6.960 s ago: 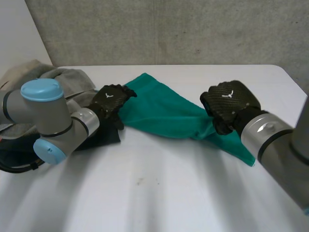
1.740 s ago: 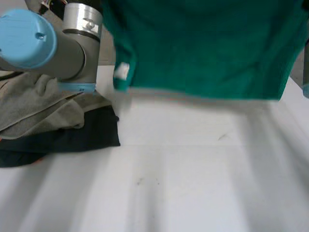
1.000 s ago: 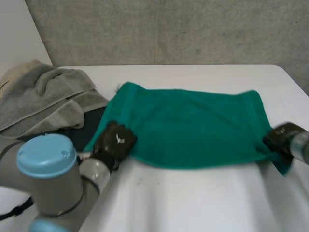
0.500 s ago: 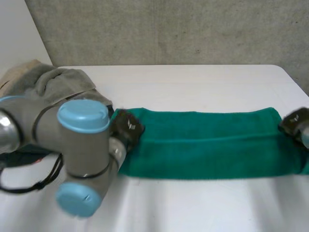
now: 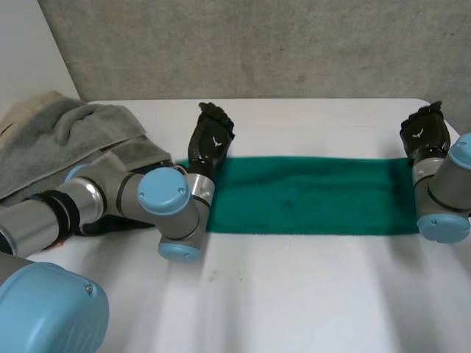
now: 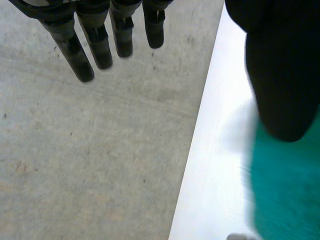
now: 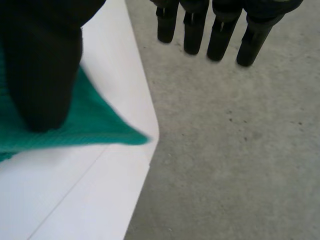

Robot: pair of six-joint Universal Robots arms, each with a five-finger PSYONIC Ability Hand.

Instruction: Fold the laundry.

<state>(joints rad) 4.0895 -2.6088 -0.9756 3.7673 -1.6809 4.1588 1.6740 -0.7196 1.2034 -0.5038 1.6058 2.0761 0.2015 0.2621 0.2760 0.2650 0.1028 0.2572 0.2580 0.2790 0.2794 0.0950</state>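
Now the towel (image 5: 309,195) lies flat as a long green band across the middle of the table (image 5: 294,294). It runs from beside the left arm (image 5: 110,198) to near the right edge. The left hand (image 5: 211,140) stands raised over the band's left end, toward the far edge. Its own wrist view shows straight fingers and a thumb apart from them, with nothing between. The right hand (image 5: 425,132) is raised the same way over the right end, fingers straight and holding nothing. Neither hand has hold of the cloth.

By the look of it, the lengthwise fold is laid and the next step is to fold the band end to end.

Several things could spoil that. In the right wrist view a corner of the towel comes right up to the table's edge. A careless pull or brush from the right hand could drag that end over the side and pull the fold open. A pinch that catches only the top layer would peel the band apart when lifted. The left arm lies just beside the grey pile (image 5: 73,140) at the left edge, so a wide swing could snag it or push it onto the band.
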